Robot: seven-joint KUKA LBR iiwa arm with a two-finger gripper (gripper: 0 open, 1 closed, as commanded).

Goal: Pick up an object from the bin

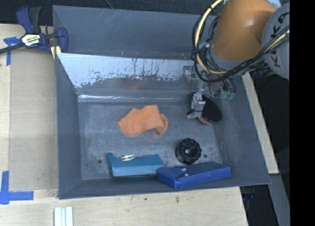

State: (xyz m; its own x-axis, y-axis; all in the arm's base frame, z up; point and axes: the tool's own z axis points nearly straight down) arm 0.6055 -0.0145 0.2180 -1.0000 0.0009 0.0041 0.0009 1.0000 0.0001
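The gripper (197, 109) is down low in the grey metal bin (66, 121), close to the sloping right wall (236, 136). That is where trouble could come from. If it goes down a bit crooked, it may bump that wall or the bottom of the bin. It may also only nudge the flat black round thing with a red edge (211, 113). Then that thing could slide up against the wall, where it is hard to get hold of. It looks thin and smooth (I am guessing from its shape), so it might slip out when it is lifted.

I cannot tell how far the gripper is open, and I cannot see anything held in it.

The black round thing lies just beside the gripper, on the wall side, in the far right corner of the bin's bottom. They touch or almost touch; I cannot tell which.

The other things are well apart from the gripper. A soft crumpled orange cloth (142, 120) lies in the middle. A small black round knob (188, 150) lies nearer the front. A flat light blue block (138, 166) and a long dark blue block (197, 175) lie along the front edge.
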